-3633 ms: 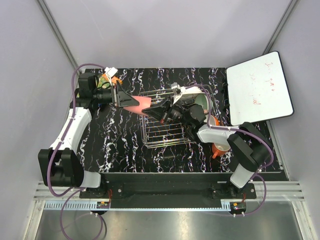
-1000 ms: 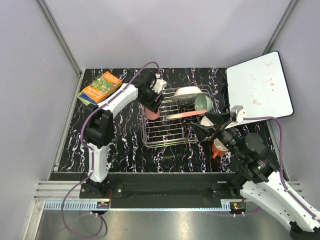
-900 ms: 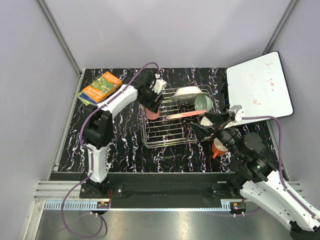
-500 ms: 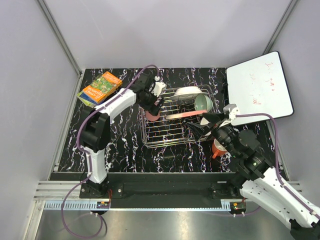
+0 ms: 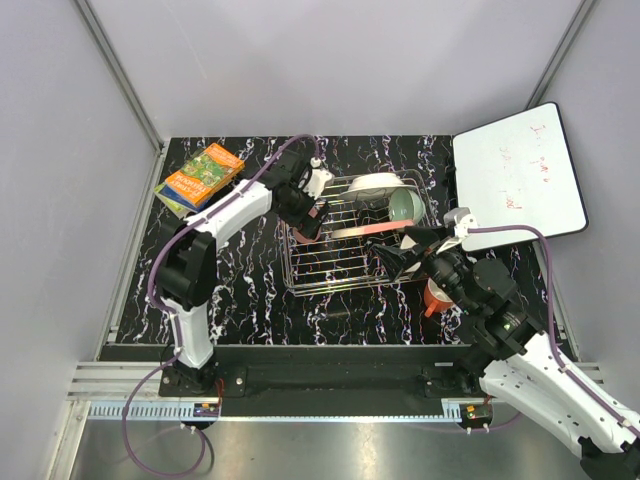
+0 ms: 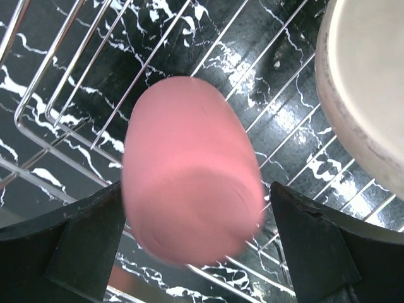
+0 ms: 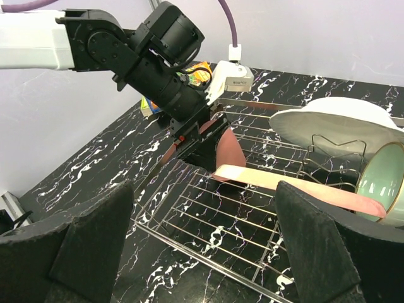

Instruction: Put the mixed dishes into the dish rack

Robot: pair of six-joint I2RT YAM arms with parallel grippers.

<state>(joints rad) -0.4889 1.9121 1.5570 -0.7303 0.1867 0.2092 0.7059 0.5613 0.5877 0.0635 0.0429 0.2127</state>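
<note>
The dish rack [image 5: 330, 270] sits at the middle of the black marbled worktop [image 5: 240, 290], with the left gripper [image 5: 310, 213] poised over its 10 o'clock corner. Its jaws are spread, and its fingers [image 6: 69, 246] stand on either side of the pink tumbler [image 6: 189, 170]. The wrist view shows a sliver of wire grid between the tumbler and the right-hand finger. The tumbler is inside the rack at that corner, its lower end blurred.

Along the rack's far side, the cream bowl [image 5: 372, 186] rests tilted at about 12 o'clock. The pale green bowl [image 5: 405, 205] stands on edge at 2 o'clock. The pink-cream plate [image 7: 297, 186] leans across the wires between the tumbler and the green bowl.

The right gripper [image 5: 402, 248] hovers at the rack's 4 o'clock edge, jaws wide apart with nothing between them. The orange mug [image 5: 437, 297] stands on the worktop outside the rack, partly hidden by the right arm.

A small stack of books lies at the worktop's 10 o'clock corner, and a white board [image 5: 518, 175] at 2 o'clock.
</note>
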